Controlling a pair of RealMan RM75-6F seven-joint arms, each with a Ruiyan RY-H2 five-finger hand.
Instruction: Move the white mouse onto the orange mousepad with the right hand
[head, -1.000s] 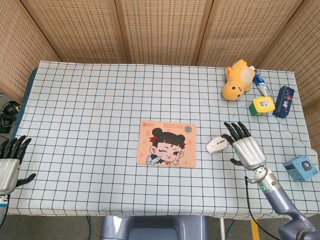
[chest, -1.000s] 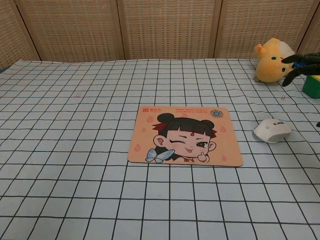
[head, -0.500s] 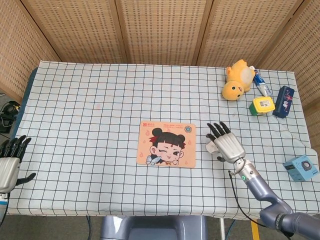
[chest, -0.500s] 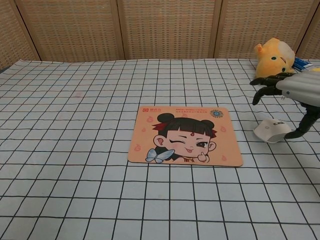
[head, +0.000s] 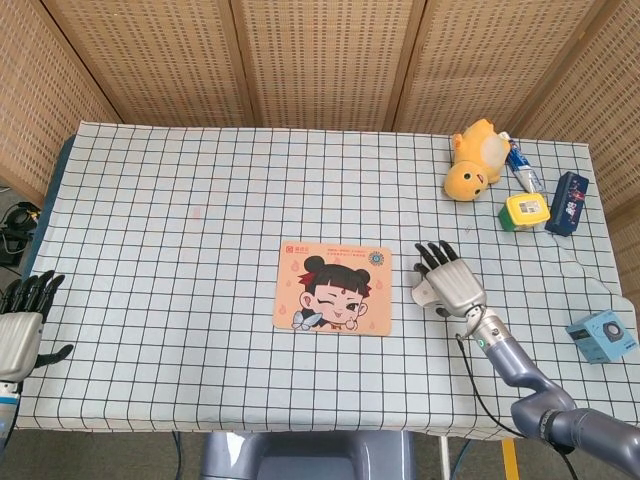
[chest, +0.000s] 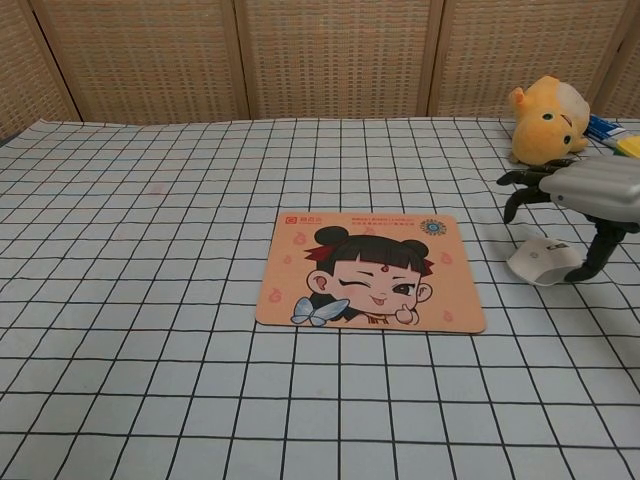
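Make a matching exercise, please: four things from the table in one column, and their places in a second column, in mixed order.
Things:
1. white mouse
2. orange mousepad
3. yellow plush toy
4. light blue cube

Places:
A. far right corner of the table
B. under the right hand
C. near right edge of the table
D. middle of the checked tablecloth

Pairs: 1-B, 2-D, 3-A, 4-C

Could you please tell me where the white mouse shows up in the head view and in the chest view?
Head view: the white mouse peeks out under the right hand, right of centre.
Chest view: it lies near the right edge, below that hand.
Shared landmark: the orange mousepad, just left of the mouse in both.
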